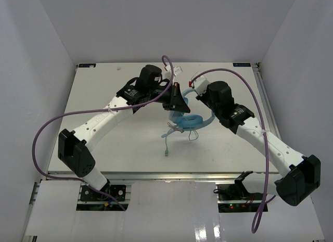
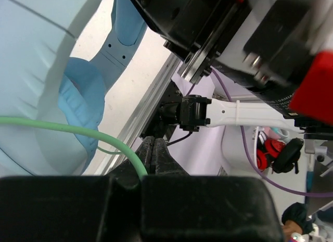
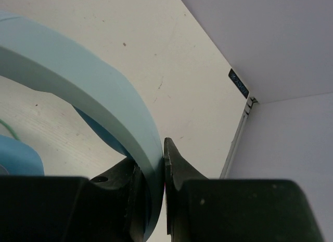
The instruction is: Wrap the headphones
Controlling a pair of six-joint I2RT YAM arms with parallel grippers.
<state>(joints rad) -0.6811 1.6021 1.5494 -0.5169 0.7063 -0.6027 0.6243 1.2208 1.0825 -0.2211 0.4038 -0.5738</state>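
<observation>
Right fingers (image 3: pixel 176 161) are seen clamped on the light blue headband (image 3: pixel 93 91); left fingers (image 2: pixel 165 160) are pinched shut on the green cable (image 2: pixel 62 128). The headphones (image 1: pixel 188 121) are held mid-bench (image 1: pixel 119 143), between both arms. Little wrapping is judged done, as the plug end is seen lying loose.

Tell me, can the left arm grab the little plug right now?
Probably not yet. The left claw is shut on the green cable, so it's busy. The plug sits out in the open with nothing over it, so letting go first might work.
</observation>
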